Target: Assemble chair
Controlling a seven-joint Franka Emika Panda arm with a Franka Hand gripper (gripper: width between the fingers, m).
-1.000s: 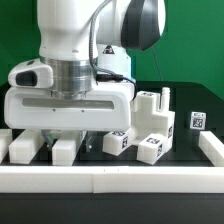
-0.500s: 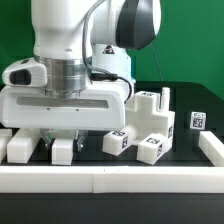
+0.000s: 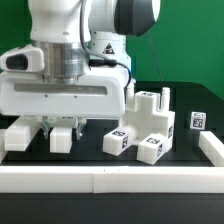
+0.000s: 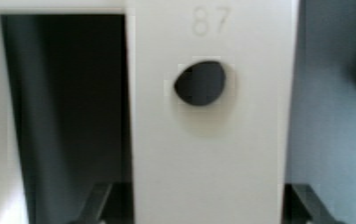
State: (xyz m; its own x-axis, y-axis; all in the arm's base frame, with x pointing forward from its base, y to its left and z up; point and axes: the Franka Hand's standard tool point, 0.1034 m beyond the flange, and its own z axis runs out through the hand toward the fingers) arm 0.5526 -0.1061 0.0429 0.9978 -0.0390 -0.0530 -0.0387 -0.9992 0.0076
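My gripper point(image 3: 60, 131) hangs low over the black table at the exterior view's left. It is shut on a long white chair bar point(image 3: 62, 141), whose end shows between the dark fingers. A second white end point(image 3: 18, 136) sits beside it on the left. In the wrist view the bar point(image 4: 210, 140) fills the middle, with a round dark hole and the number 87, and the gripper point(image 4: 205, 208) has a finger on each side. More tagged white chair pieces point(image 3: 150, 118) are clustered to the right, apart from the gripper.
A long low white border rail point(image 3: 110, 179) runs along the front, and another stretch point(image 3: 211, 148) runs at the exterior view's right. A small tagged piece point(image 3: 196, 121) stands at the back right. A green wall is behind.
The gripper has risen a little and shifted slightly left. The two white bar ends under it have risen with it. The cluster of pieces on the right has not moved.
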